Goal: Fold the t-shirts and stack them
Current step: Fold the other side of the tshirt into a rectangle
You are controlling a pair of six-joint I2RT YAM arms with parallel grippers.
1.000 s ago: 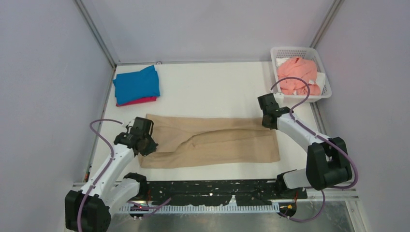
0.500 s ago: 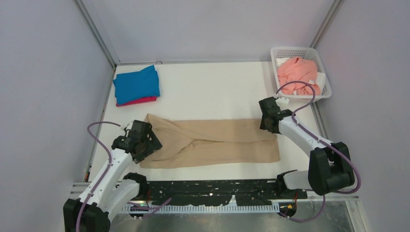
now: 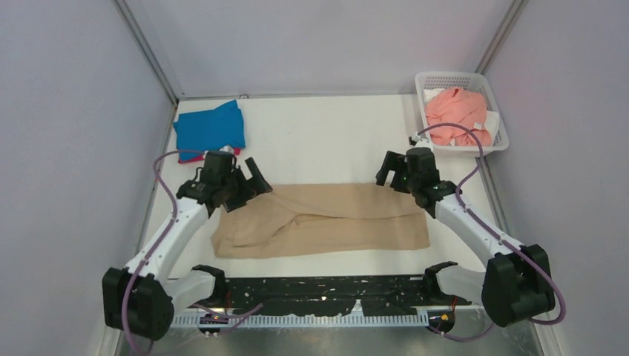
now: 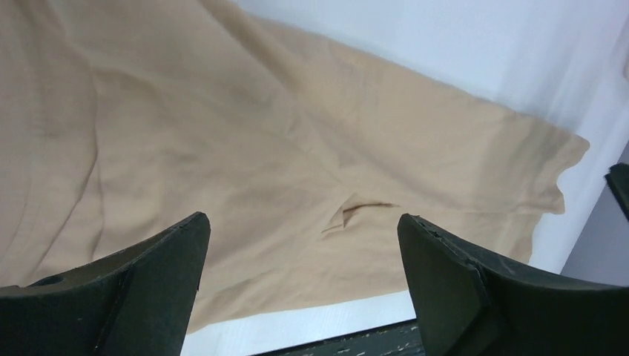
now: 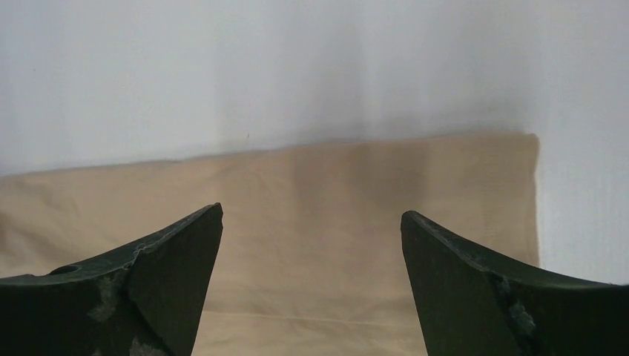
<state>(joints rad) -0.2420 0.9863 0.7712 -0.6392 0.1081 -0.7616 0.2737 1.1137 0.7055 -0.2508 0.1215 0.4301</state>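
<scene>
Top external: tan pair of trousers flat on surface, long axis left-right. Over far-left corner left hand, over far-right corner right hand; both spread wide, empty. Second ago both closed, low at its ends.
Left wrist: tan trousers beneath fingers, apart.
Right wrist: far hem between fingers, untouched.

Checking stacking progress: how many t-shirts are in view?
3: blue shirt far left, red shirt barely showing under it, pink shirt in the basket. More may hide there.
</scene>
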